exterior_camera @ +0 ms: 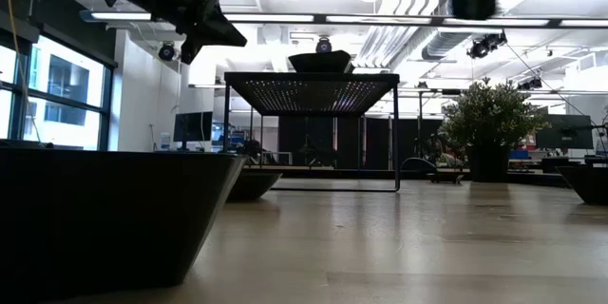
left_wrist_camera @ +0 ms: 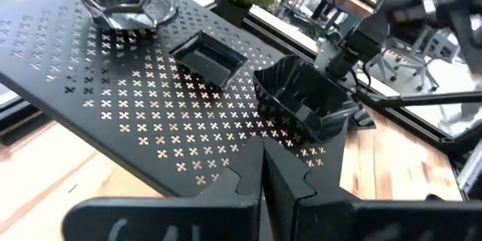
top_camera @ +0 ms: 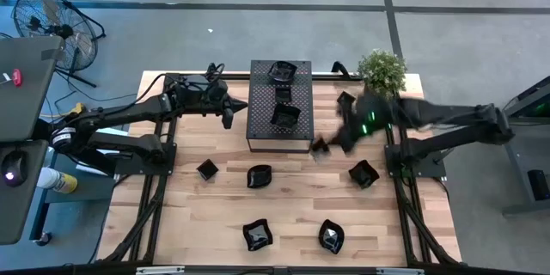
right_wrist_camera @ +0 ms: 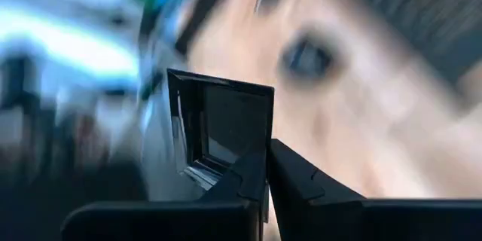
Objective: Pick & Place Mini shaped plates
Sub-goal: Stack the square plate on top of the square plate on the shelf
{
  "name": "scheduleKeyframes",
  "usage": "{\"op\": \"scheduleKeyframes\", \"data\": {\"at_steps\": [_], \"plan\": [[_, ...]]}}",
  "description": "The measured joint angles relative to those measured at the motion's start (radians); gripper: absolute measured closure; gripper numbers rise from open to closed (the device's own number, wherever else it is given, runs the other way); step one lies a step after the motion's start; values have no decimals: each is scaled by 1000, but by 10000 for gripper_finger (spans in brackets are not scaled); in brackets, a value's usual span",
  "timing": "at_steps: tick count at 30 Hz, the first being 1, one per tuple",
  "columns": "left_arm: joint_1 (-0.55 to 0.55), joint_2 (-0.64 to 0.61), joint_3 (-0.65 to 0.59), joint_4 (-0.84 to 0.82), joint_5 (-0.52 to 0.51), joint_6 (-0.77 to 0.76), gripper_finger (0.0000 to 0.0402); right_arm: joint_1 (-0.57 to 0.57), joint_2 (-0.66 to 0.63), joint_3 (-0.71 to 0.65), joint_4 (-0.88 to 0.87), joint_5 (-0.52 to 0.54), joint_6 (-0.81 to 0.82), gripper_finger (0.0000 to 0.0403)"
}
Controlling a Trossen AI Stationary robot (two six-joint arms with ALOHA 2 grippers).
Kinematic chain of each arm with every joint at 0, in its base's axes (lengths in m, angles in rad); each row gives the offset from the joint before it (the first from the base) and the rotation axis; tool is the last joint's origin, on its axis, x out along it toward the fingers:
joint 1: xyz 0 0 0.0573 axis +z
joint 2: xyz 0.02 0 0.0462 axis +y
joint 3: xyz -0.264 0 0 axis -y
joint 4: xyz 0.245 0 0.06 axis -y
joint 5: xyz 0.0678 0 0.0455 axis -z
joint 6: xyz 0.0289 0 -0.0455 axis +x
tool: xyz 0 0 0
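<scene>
A pale butcher-block table (top_camera: 284, 210) of glued wooden strips stands on a grey concrete floor; the low view looks across its matte grain into an open office with ceiling light strips.

The landmark is the perforated box (top_camera: 279, 107), a dark rectangular metal stand with a flat top punched all over with small cross-shaped holes. On it sit three glossy black mini plates: a wavy-rimmed round dish (left_wrist_camera: 124, 1) at the far end, a shallow square dish (left_wrist_camera: 208, 55) in the middle, and a deep fluted dish (left_wrist_camera: 297, 102) at the near end.

A potted plant (top_camera: 381, 70) with bushy green leaves stands at the table's far edge, to the right of the box.

The left gripper (top_camera: 228, 120) hovers just beside the box's left edge, its two dark fingers pressed together with nothing between them. The right gripper (top_camera: 324, 146) is motion-blurred just off the box's near right corner, above the table; its fingers are clamped on the rim of a square plate (right_wrist_camera: 222, 132) with straight, thin, shiny walls.

More loose black dishes lie on the wood nearer than the box: a small square one (top_camera: 206, 169) to its left, a rounded one (top_camera: 259, 175) straight in front, an angular one (top_camera: 363, 173) to its right, and, well apart towards the near edge, a leaf-like one (top_camera: 257, 234) and a round one (top_camera: 331, 236).
</scene>
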Motion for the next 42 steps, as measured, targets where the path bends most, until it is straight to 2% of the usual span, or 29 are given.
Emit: {"op": "scheduleKeyframes", "data": {"at_steps": [4,7,11,15,26,37,42], "plan": [[0,0,0,-2,-32,0,401,-202,121,162,0,100,37,395],[0,0,0,-2,-60,0,401,-302,246,297,-7,126,32,395],[0,0,0,-2,-79,0,401,-374,422,460,-85,134,67,395],[0,0,0,-2,-90,0,401,-394,557,557,-170,107,59,394],[0,0,0,-3,-151,11,401,-405,694,573,-194,70,107,394],[0,0,0,-5,-151,12,401,-411,715,573,-190,79,100,394],[0,0,0,-5,-150,12,401,-411,715,573,-190,79,84,381]]}}
